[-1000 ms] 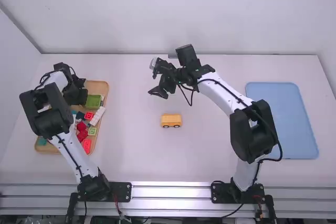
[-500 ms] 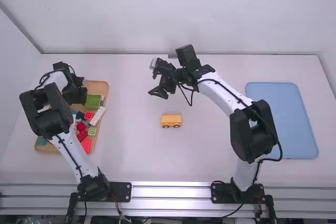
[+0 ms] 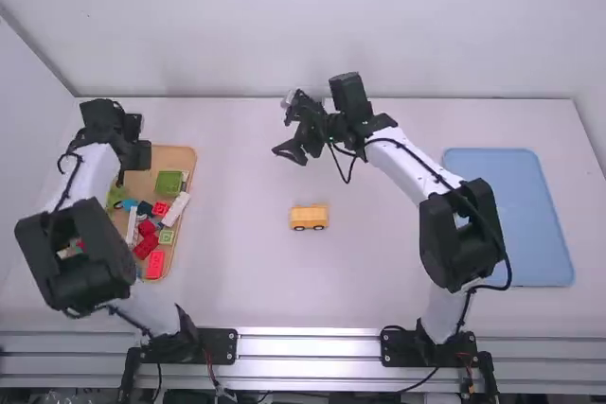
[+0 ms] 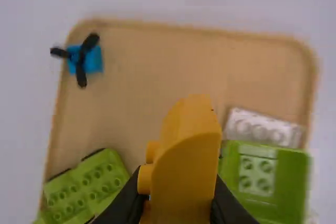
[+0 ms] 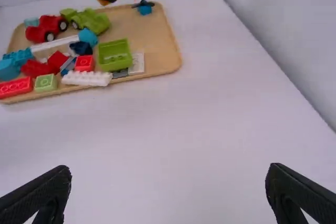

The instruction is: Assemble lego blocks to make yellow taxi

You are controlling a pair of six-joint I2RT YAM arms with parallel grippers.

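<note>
No readable lettering, no numbers (none anywhere)

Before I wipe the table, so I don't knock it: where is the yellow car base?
In the high view, the yellow car base sits near the middle of the table, right of the wooden tray and left of the blue tray.

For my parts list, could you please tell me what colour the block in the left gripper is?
Yellow-orange; the block shows best in the left wrist view.

The yellow block point(image 4: 188, 166) looks smooth plastic, the tray point(image 5: 161, 51) wood, the table point(image 3: 237, 243) matt.
</note>
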